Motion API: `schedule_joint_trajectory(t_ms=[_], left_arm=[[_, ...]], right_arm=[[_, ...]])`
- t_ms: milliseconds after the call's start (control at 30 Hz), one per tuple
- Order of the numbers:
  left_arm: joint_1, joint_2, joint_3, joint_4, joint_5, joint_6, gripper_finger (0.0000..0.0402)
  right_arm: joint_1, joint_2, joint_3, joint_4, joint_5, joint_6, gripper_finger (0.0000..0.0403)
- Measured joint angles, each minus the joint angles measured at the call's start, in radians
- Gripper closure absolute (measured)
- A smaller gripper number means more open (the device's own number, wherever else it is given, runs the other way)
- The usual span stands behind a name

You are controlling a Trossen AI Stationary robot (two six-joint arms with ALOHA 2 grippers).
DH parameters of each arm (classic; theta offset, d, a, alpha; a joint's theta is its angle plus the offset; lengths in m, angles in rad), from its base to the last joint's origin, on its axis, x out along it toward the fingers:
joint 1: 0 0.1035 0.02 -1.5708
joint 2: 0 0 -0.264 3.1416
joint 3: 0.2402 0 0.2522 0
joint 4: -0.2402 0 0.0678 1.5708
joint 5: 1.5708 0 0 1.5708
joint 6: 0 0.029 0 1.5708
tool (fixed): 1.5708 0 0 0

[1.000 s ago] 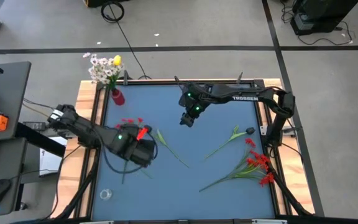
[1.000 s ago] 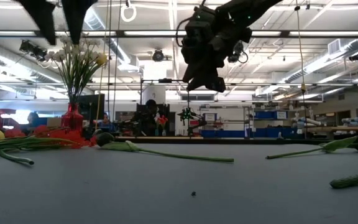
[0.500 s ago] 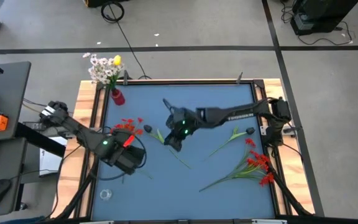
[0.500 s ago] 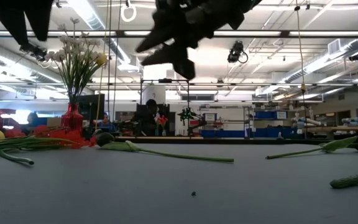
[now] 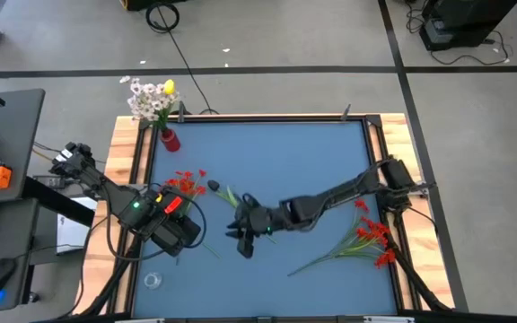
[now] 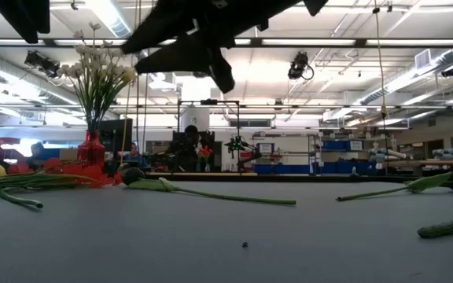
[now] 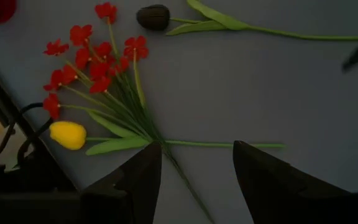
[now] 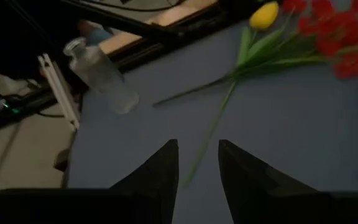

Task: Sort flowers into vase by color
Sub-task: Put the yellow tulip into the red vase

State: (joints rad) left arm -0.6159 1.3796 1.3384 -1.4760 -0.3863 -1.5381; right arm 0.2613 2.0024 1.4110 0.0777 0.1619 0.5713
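The right gripper hangs well above the middle of the table, fingers a little apart and holding nothing, pointed toward a green stem lying flat. The left gripper waits just beside it, jaws half open and empty, above a red spray and a yellow tulip. The vase stands at the far left corner, already full of white blossoms (and one yellow bloom).

The risk: the two arms work close together and could collide. A thin stem flat on the cloth may slip the fingers. A tall stem pushed in could tip that small vase.
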Motion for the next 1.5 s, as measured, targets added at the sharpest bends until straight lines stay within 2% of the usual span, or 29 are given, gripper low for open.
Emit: schedule_joint_trajectory(t_ms=[100,200,333,533,633,733,867,967,1067,1500], left_arm=[[0.001,0.0,0.0,0.028,-0.005,0.059,0.0198],[0.001,0.0,0.0,0.05,-0.004,0.102,0.0198],[0.001,0.0,0.0,0.07,-0.005,0.125,0.0198],[-0.011,0.0,0.0,0.076,-0.003,0.114,0.0198],[-0.018,0.0,0.0,0.079,0.017,0.112,0.0198],[-0.025,0.0,0.0,0.078,0.031,0.106,0.0198],[-0.031,0.0,0.0,0.07,0.034,0.086,0.0198],[-0.029,0.0,0.0,0.066,0.033,0.083,0.0198],[-0.027,0.0,0.0,0.063,0.033,0.083,0.0198],[-0.003,0.0,0.0,0.068,0.013,0.06,0.0198]], right_arm=[[0.034,0.041,0.001,0.025,0.008,0.05,0.0279],[0.068,0.082,0.019,0.04,0.01,-0.039,0.0279],[0.107,0.168,0.125,0.015,0.016,-0.224,0.0279],[0.116,0.327,0.322,-0.06,0.096,-0.265,0.0274],[0.108,0.384,0.389,-0.1,0.164,-0.258,0.026],[0.093,0.422,0.422,-0.112,0.159,-0.252,0.0239],[0.073,0.435,0.424,-0.126,0.124,-0.223,0.0215],[0.06,0.449,0.423,-0.159,0.088,-0.203,0.0211],[0.053,0.453,0.421,-0.185,0.049,-0.208,0.0215],[0.03,0.45,0.415,-0.25,0.02,-0.261,0.0246]])
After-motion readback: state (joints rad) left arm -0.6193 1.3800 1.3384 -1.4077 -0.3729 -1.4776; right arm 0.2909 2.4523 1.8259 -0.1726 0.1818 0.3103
